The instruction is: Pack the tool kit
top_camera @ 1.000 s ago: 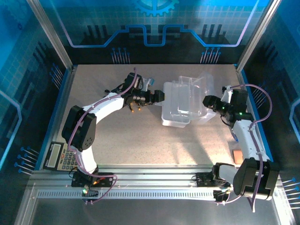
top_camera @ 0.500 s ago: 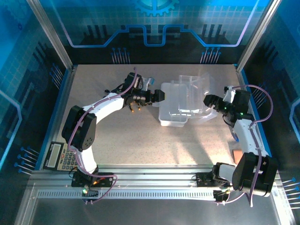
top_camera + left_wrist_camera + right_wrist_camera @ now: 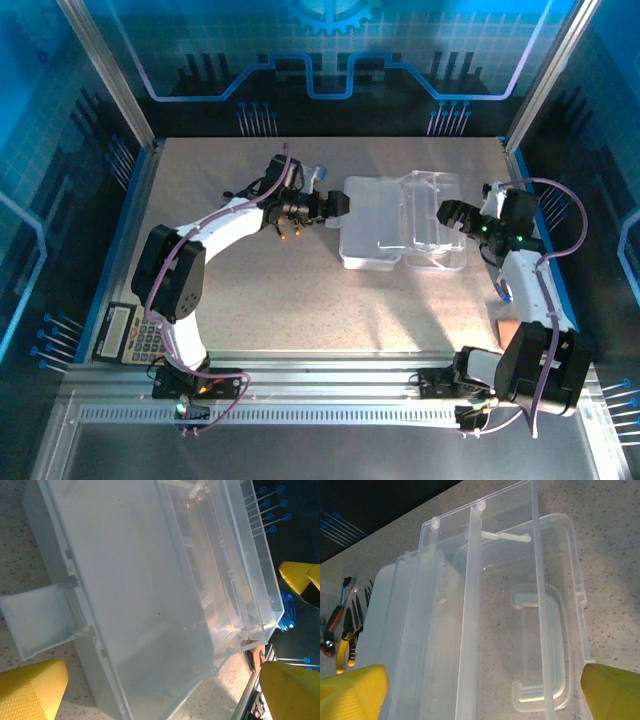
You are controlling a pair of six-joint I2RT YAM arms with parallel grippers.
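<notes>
Calculator (image 3: 128,335) sits at the near left corner of the table (image 3: 300,310). Mid-table, the clear plastic case (image 3: 372,228) lies opened flat, base on the left and lid (image 3: 432,232) on the right. The left gripper (image 3: 340,204) stands wide open and empty, just beside the base's left wall. The right gripper (image 3: 446,214) gapes equally wide over the lid's right edge, holding nothing. Past the base lie yellow-handled pliers (image 3: 341,652) and a red-and-black tool (image 3: 334,620).

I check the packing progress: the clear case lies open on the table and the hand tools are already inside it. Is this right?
No. The clear case lies open on the table, but the hand tools lie beside it, not inside; the right wrist view shows this.
</notes>
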